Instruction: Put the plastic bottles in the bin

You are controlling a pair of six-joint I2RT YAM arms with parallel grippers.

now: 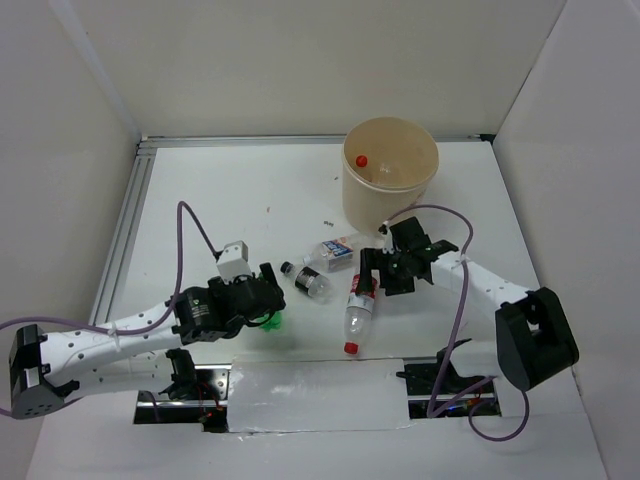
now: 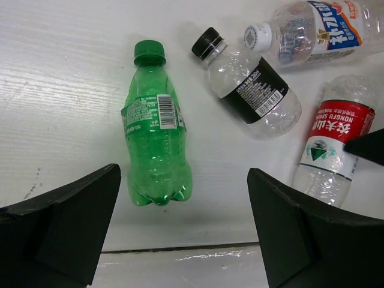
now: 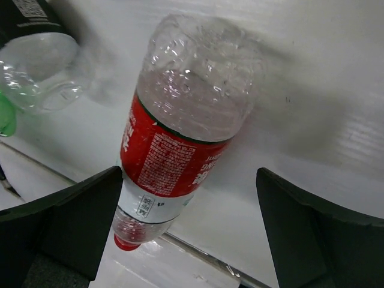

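While the left jaws are hanging wide apart above the white table (image 1: 230, 200), with nothing held between them, a small green plastic bottle with a green cap (image 2: 156, 150) is lying on its side just beyond the two black fingers (image 2: 60, 222), its cap pointing away from the wrist camera. Neither finger is touching it.

To its right in that view, a clear bottle with a black cap and a dark label (image 2: 252, 84) is lying at a slant. A clear bottle with a blue-and-white label (image 2: 312, 30) is lying just past it, its pale cap close to the dark-labelled bottle's shoulder.

The right jaws are also standing wide open and gripping nothing. A clear plastic bottle with a red-and-white label and a red cap (image 3: 180, 132) is lying flat on the table between the right arm's black fingers (image 3: 312, 228). Whether the nearer finger is brushing the label, I cannot tell. Seen from above, its red cap is pointing toward the near edge of the table.

A large round beige-tan bin (image 1: 375, 205) is standing upright at the far side of the table, right of centre, just beyond the right wrist and well apart from the green bottle. A red cap (image 1: 361, 159) is showing inside it near the wall. All four bottles on the table are lying outside the bin.
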